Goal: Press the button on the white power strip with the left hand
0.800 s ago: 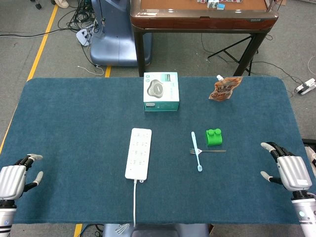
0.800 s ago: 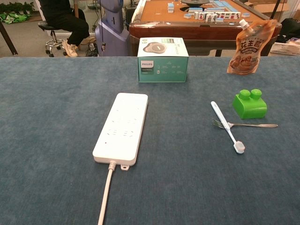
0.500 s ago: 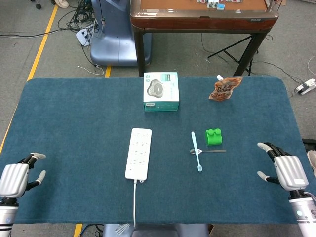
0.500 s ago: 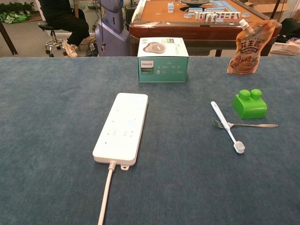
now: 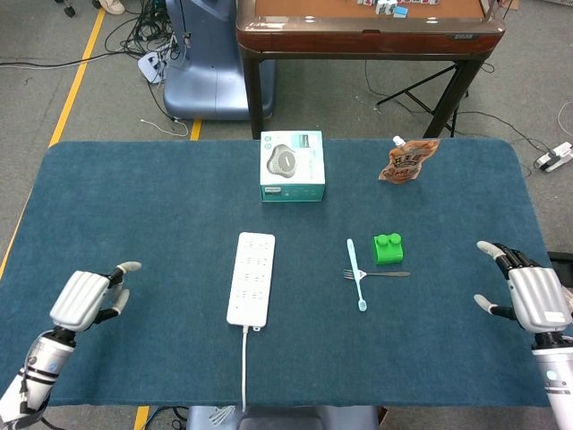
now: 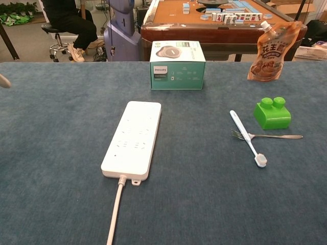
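Note:
The white power strip (image 5: 252, 277) (image 6: 133, 139) lies lengthwise near the table's middle, its cord (image 5: 244, 367) (image 6: 115, 213) trailing toward the front edge. Its button is too small to make out. My left hand (image 5: 88, 297) hovers over the table's left part, well left of the strip, fingers apart and empty; only a fingertip (image 6: 4, 80) shows at the left edge of the chest view. My right hand (image 5: 530, 296) hangs at the right edge, open and holding nothing.
A teal Philips box (image 5: 292, 166) (image 6: 178, 65) stands behind the strip. Right of the strip lie a toothbrush (image 5: 356, 272) (image 6: 247, 137), a fork (image 5: 380, 274) (image 6: 268, 136), a green brick (image 5: 389, 247) (image 6: 272, 113). A snack pouch (image 5: 407, 160) (image 6: 269, 52) is at the back right.
My left hand has moved right, inward over the table toward the strip. My right hand shifted slightly right. The objects have not moved.

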Tool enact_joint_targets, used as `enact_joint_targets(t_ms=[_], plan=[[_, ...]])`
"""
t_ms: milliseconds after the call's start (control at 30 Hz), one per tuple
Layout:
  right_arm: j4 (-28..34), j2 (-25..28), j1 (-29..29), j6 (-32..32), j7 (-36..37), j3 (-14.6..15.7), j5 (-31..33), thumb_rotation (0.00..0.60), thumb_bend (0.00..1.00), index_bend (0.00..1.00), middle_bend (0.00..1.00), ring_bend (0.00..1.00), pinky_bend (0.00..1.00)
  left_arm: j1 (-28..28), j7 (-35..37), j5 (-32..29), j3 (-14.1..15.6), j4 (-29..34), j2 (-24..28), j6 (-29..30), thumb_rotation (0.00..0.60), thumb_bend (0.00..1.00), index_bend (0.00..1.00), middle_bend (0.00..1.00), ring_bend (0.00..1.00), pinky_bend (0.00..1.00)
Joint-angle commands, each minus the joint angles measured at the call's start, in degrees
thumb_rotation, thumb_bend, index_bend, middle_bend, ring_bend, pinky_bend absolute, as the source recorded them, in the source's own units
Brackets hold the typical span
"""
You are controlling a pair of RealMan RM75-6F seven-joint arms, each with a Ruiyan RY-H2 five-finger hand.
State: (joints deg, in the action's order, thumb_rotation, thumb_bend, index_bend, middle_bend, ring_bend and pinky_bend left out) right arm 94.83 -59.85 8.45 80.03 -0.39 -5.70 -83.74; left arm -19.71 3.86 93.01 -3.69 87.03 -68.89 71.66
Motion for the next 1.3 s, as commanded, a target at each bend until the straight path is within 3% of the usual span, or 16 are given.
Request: enact_joint_targets(t_ms=[33,433,1300], plan=[[0.11,0.22,0.18,-0.31,-0.28,-0.09,0.3,0.6,0.07,0.19,0.26,0.27,0.47,-4.33,1.26,1.33,-0.44,0.78,-0.42,-4.68,0.6,0.84,0.29,0.92,0.9,1.0],[-0.63,0.16,0.08,-1.1,0.31,0.24,1.44,0.6,0.08,0.19,0.26,0.27,0.47,-14.75,0.11,2.15,-0.83,5.78,-0.92,-16.19,0.6,0.94,0.25,0.99,0.95,1.0],[-0.49,0.09,0.39,-1.37,0.32,0.42,1.46,0.6,0.08,0.19,0.26,0.27,0.47,-19.28,-1.98,2.43,5.37,6.39,-5.43,-21.28,0.6,0.95,0.26,1.0,0.96,1.0]])
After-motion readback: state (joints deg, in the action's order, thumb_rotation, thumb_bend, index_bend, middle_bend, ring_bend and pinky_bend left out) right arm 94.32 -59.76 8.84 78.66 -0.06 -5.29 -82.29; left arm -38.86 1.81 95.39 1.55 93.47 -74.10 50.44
